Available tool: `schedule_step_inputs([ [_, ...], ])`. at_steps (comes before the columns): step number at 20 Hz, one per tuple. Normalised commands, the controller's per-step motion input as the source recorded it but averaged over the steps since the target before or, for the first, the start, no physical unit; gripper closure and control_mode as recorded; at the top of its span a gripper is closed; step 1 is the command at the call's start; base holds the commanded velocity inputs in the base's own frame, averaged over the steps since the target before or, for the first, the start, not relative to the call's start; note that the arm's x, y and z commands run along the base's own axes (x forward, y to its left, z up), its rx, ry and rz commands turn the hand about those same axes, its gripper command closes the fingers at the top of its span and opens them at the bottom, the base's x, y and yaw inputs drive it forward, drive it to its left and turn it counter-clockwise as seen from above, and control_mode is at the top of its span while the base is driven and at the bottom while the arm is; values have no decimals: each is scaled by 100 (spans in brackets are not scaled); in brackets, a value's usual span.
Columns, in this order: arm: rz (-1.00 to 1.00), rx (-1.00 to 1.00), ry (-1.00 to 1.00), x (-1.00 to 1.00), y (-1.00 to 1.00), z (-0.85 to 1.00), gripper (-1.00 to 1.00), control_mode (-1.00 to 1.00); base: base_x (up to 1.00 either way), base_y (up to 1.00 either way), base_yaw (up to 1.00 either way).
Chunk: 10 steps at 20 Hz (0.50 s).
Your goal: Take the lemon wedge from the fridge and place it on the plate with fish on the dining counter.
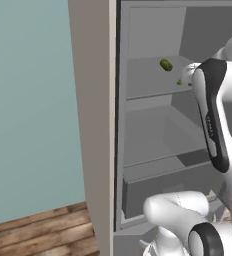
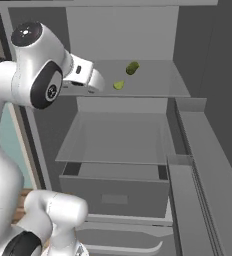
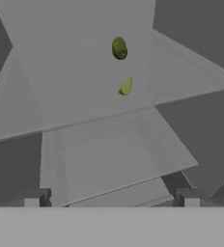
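The fridge (image 2: 118,135) stands open, showing grey shelves and a drawer (image 2: 115,197). On its upper shelf lies the lemon wedge (image 3: 125,87) (image 2: 118,85) (image 1: 179,81), small and yellow-green. A darker olive-green rounder item (image 3: 119,48) (image 2: 132,68) (image 1: 166,64) sits just behind it. My gripper (image 3: 110,198) (image 2: 97,82) is open and empty, hovering at the front of that shelf, a short way left of and short of the wedge. The plate, the fish and the dining counter are out of view.
The fridge door (image 2: 208,200) with its bins swings out on the right. A beige side panel (image 1: 93,125) borders the fridge on the left, with a teal wall (image 1: 33,100) and wood floor (image 1: 38,235) beyond. My own forearm (image 1: 210,115) hides part of the shelves.
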Motion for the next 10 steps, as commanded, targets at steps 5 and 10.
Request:
schedule_step_inputs([
  [5,0,0,-2,43,-11,-27,-100,-100,0,0,0],
  [10,0,0,-10,54,-15,-18,-100,-100,0,0,0],
])
